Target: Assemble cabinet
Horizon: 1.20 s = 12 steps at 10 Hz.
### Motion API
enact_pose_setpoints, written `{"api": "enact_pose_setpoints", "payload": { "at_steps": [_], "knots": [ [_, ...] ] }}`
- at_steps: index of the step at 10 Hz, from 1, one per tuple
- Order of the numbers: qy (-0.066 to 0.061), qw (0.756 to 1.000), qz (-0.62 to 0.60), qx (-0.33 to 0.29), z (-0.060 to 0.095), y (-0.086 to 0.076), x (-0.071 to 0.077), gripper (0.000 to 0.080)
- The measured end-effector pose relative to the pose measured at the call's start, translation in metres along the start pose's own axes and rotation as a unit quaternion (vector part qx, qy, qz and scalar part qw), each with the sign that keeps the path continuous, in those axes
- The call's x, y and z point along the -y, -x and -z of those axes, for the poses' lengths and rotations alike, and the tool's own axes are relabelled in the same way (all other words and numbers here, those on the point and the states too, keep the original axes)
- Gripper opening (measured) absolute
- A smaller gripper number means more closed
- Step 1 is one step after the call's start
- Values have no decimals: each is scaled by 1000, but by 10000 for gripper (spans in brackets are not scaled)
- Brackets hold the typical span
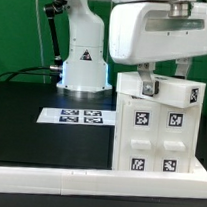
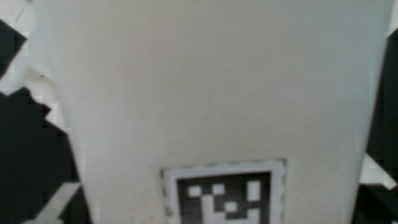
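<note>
The white cabinet stands upright at the exterior view's right, with several black-and-white tags on its front. A white top panel with a tag on its right end lies slightly tilted on top of it. My gripper reaches down from above, with one finger on each side of this panel, shut on it. In the wrist view the white panel fills the picture, with one tag near my jaws. My fingertips are mostly hidden at the panel's edges.
The marker board lies flat on the black table to the cabinet's left in the exterior view. The white robot base with a warning sticker stands behind it. A white rail runs along the table's front edge.
</note>
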<state>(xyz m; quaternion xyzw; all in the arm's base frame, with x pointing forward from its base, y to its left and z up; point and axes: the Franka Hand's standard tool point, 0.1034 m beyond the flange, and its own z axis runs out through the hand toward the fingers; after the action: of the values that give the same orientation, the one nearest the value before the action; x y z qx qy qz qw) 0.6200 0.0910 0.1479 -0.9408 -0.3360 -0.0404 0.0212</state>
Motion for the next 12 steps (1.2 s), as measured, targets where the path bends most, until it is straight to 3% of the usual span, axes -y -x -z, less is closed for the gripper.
{"api": "enact_pose_setpoints", "payload": {
  "at_steps": [2, 7, 9, 11, 12],
  "knots": [
    [0, 1000, -17, 0, 0, 0, 0, 561],
    [0, 980, -200, 0, 0, 1, -2, 563],
    [6, 961, -277, -14, -1, 1, -6, 563],
    [9, 919, -394, -26, -1, 3, -8, 563],
    [9, 911, -412, -29, 0, 3, -8, 563]
  ]
}}
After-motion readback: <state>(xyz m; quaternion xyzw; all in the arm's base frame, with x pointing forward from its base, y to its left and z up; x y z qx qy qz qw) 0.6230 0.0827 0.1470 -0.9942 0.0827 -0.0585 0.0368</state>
